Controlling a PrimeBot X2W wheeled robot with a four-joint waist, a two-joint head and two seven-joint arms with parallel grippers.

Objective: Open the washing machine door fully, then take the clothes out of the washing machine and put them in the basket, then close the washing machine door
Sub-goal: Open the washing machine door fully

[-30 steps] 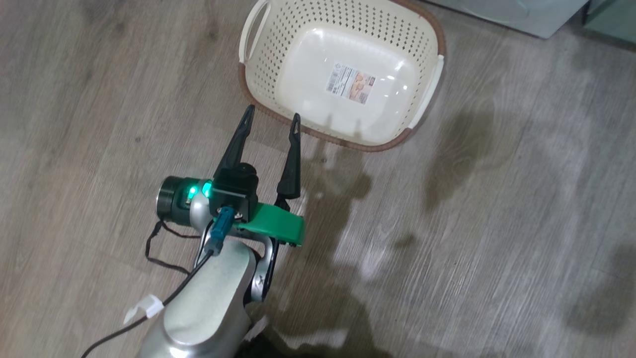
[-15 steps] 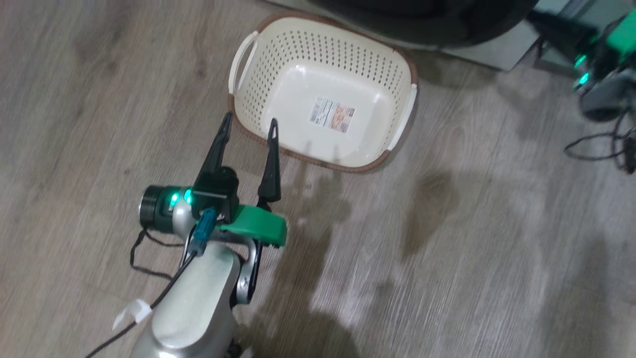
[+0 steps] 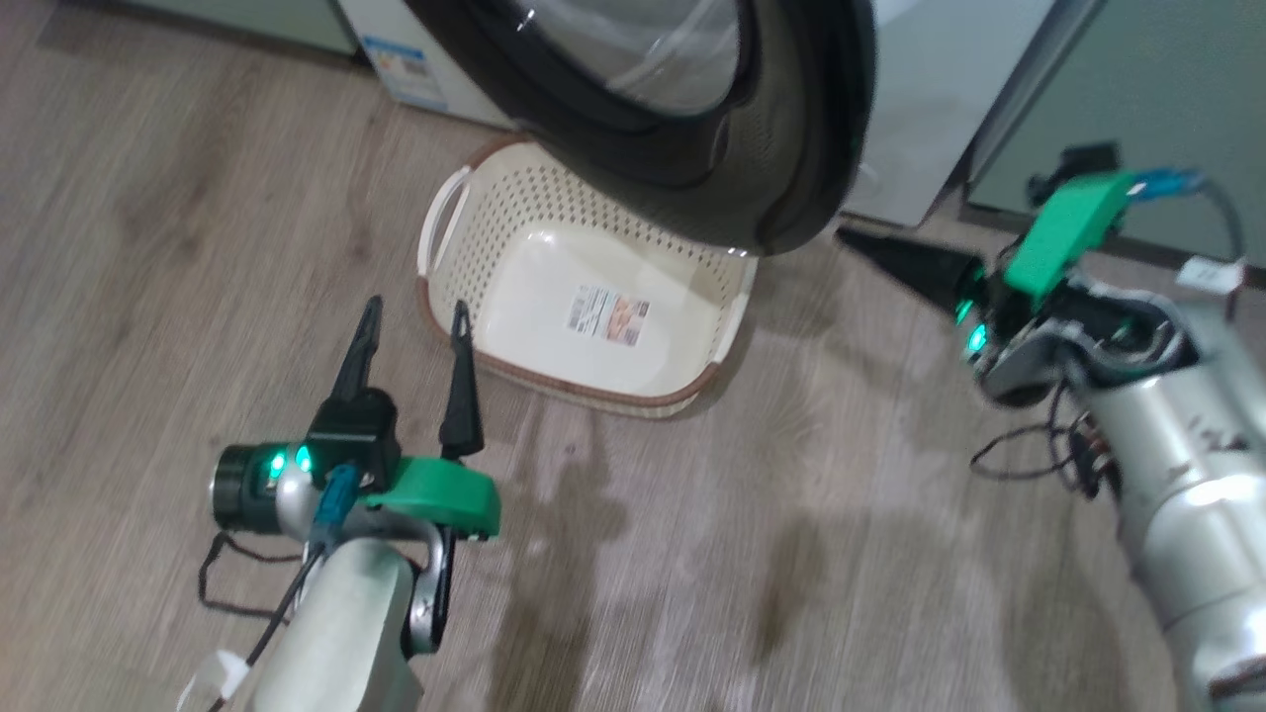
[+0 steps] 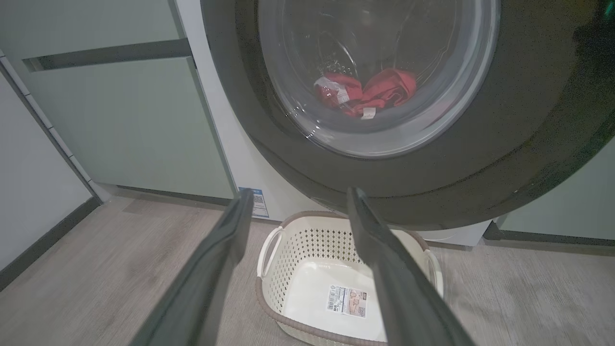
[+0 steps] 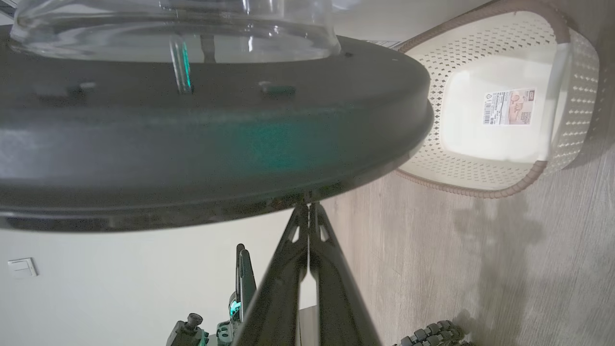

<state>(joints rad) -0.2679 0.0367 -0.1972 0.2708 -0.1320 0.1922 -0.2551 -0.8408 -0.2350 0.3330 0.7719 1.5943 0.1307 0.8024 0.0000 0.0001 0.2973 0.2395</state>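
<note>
Since the earlier frames the head camera has swung upward, so the basket now sits at centre frame on the floor, the washing machine door stands open over its far edge at upper centre, and the right end effector enters at right. That end effector has its fingers pressed together on nothing, tips at the door's black rim, while the left end effector, lower left, has its fingers spread wide and unladen, just short of the basket's near rim. Through the door's window, upper centre of the left wrist view, the clothes lie inside the washing machine.
</note>
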